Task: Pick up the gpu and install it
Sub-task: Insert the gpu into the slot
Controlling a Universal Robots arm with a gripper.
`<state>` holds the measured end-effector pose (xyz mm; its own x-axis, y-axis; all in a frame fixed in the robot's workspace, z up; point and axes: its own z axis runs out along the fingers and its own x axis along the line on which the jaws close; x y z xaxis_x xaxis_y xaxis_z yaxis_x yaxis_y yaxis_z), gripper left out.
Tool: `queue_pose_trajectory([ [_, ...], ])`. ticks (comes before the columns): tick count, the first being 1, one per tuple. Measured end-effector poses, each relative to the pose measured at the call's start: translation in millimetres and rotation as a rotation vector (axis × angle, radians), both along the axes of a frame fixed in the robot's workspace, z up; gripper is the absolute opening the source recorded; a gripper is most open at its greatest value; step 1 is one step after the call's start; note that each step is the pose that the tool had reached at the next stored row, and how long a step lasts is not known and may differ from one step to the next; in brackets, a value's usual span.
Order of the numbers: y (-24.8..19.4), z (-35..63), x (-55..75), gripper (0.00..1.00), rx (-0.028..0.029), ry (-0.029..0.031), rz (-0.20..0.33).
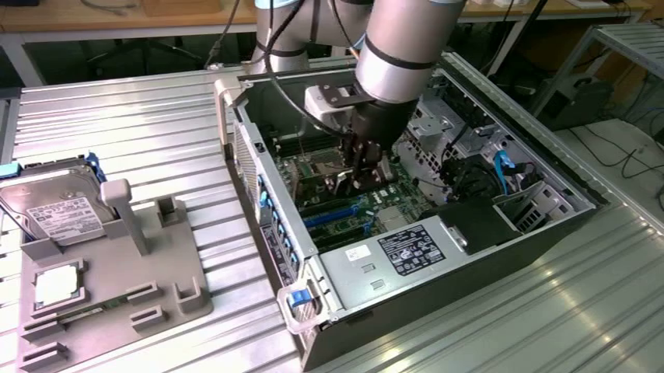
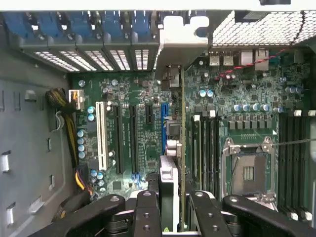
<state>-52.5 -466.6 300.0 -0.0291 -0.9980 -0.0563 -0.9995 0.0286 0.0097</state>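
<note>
Here the jaws clamp the gpu (image 2: 173, 168) (edge-on) alongside the blue slot (image 2: 163, 128), bracket (image 2: 171, 78) near the case wall (image 2: 256, 29).

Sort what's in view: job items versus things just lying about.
Job: gpu, gripped edge-on by the tool; open computer case; motherboard with its blue slot.
Lying about: hard drive; CPU chip; grey holder tray beneath them.

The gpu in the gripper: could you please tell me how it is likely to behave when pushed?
The gpu is a thin card held edge-on in the gripper, so probably stiff yet apt to tilt sideways under a push. Its exposed board edge suggests it is fragile, and so thin a card is likely light.
</note>
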Motion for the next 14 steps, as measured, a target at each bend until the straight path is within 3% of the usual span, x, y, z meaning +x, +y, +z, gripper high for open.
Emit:
queue_pose_trajectory([
  [1, -0.1, -14.6, -4.1, 0.28, 0.0000, 0.0000, 0.000],
  [2, -1.2, -22.5, -4.3, 0.28, 0.0000, 0.0001, 0.000],
  [7, -0.9, -29.0, -13.2, 0.28, 0.0000, 0.0000, 0.000],
  [8, 0.1, -31.9, -13.7, 0.28, 0.0001, 0.0000, 0.000],
  [9, 5.3, -38.0, -15.4, 0.28, -0.0001, 0.0000, 0.000],
  [14, 5.4, -46.7, -17.6, 0.28, -0.0001, 0.0002, 0.000],
])
